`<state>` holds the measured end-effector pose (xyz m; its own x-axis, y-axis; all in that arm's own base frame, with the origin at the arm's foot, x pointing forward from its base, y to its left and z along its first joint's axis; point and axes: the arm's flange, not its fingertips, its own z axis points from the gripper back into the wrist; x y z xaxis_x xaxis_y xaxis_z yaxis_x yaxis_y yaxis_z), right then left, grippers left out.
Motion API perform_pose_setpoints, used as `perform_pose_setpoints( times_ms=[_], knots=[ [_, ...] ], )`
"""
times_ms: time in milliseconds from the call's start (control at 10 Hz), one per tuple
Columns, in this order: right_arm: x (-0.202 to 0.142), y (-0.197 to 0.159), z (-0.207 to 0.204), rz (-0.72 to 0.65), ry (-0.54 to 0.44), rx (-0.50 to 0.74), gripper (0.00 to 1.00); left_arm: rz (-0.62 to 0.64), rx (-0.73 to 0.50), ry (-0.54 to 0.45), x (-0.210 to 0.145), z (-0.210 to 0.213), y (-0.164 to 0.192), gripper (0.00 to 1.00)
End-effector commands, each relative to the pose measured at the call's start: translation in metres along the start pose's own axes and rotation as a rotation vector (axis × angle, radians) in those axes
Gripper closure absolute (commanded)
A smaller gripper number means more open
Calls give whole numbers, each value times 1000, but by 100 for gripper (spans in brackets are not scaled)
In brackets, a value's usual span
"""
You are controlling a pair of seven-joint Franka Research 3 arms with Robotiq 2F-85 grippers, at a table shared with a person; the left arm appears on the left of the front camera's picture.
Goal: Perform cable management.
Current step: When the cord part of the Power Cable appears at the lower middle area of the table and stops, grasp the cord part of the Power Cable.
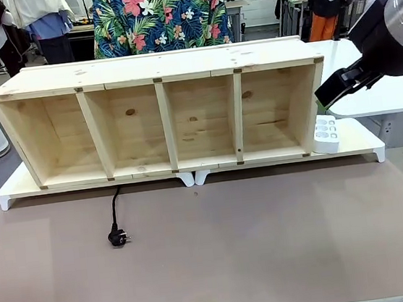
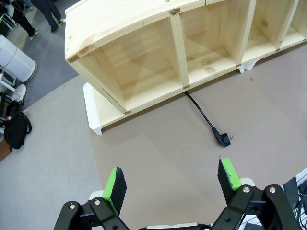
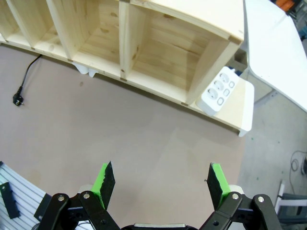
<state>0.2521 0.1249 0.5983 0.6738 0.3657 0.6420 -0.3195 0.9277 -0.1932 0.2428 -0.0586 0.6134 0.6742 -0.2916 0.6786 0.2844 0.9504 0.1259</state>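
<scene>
A dull brown table surface [image 1: 270, 245] fills the foreground; above it the left gripper [image 2: 170, 179] hovers with its green pads spread wide and nothing between them; the right gripper [image 3: 160, 184] is likewise spread and empty; the thin glossy black cable [image 1: 114, 212] lies left of centre on the table, its chunky round plug nearest, pins pointing right; its far end vanishes beneath the long pale wooden four-compartment shelf [image 1: 156, 76], the rest hidden; a small white power strip [image 1: 325, 135] stands just beside the shelf's right end; beyond, a person in a floral shirt [image 1: 160, 13], cut off at the top edge.
</scene>
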Motion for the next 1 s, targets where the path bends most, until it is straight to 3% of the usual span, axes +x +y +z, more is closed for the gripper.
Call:
perform_pose_setpoints(
  times_ms=[0,500,900],
  knots=[
    [15,17,-2,-19,5,6,0,4,0,-7,1,0,1,0],
    [60,68,-4,-115,35,-52,0,4,0,-7,1,0,1,0],
    [94,114,-18,-197,87,163,0,4,0,-7,1,0,1,0]
  ],
)
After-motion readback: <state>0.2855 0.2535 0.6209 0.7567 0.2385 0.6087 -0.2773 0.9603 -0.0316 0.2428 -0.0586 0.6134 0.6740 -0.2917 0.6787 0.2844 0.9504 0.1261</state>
